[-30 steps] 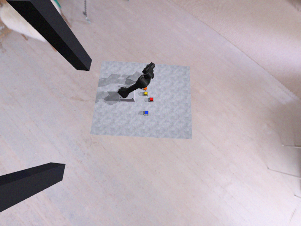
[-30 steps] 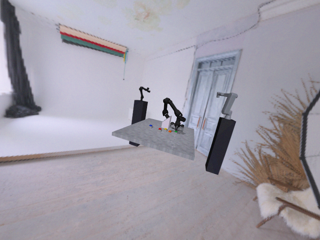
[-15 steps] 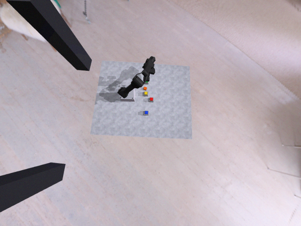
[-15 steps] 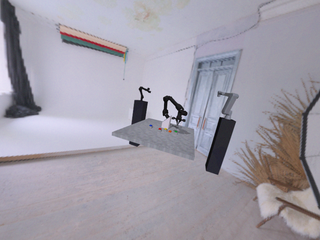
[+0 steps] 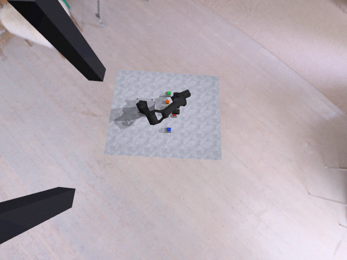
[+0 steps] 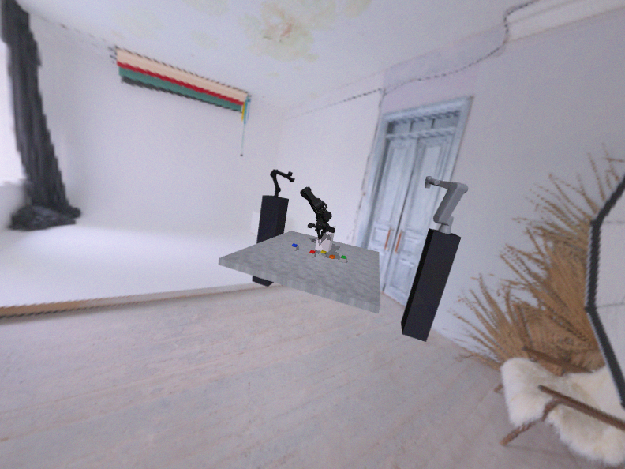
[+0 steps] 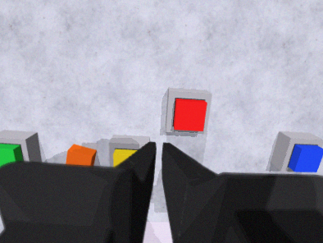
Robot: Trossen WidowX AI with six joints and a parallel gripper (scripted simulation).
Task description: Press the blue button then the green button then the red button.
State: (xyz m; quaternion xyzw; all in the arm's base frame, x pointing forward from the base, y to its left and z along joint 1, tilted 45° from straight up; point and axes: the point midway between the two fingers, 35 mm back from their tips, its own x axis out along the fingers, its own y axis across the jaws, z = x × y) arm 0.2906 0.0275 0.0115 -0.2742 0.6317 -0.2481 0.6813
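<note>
Wrist view shows your claw (image 7: pixel 159 144) nearly together, gripping nothing, above the counter (image 7: pixel 102 61); the red button (image 7: pixel 189 114) sits just beyond its tips; bare counter surface lies beyond the button.

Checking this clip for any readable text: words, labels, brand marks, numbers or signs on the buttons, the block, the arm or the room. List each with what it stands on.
None: no text can be read in any view.
The red button, blue button, green button, yellow button and orange block have plain coloured faces.
The end effector shows no marking.
The striped wall hanging bears colour bands only.
</note>
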